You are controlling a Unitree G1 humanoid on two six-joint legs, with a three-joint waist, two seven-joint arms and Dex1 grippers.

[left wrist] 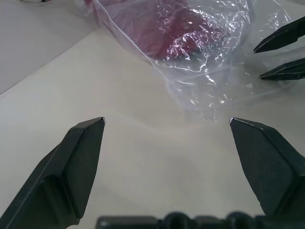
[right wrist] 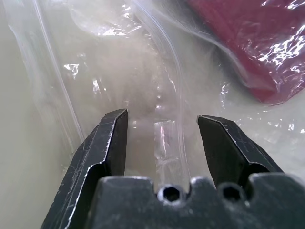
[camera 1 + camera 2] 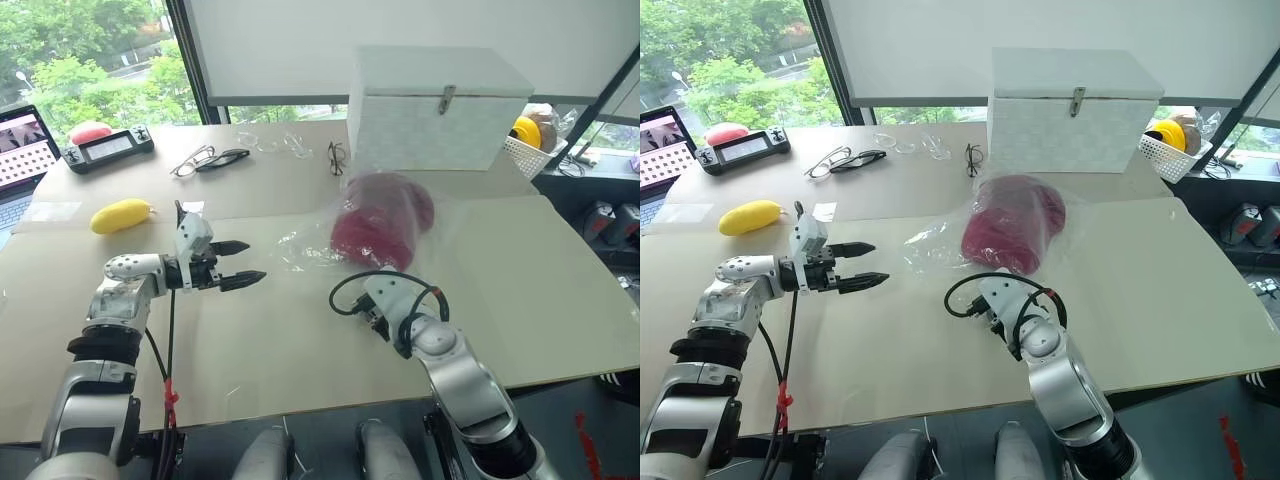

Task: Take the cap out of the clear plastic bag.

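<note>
The dark red cap lies inside the clear plastic bag at the middle of the beige table. The bag's loose, empty end spreads toward me and to the left. My right gripper is open just in front of the cap. Its fingers are spread over the bag's crinkled film, and a fold of plastic runs between them. Further left, my left gripper is open above bare table, pointing at the bag's loose end and holding nothing. In the left wrist view the bagged cap lies ahead, beside the right gripper's fingertips.
A white latched box stands just behind the bag. Eyeglasses lie at the back. A yellow lemon-shaped object, a handheld controller and a laptop sit at the far left. A white basket is at the back right.
</note>
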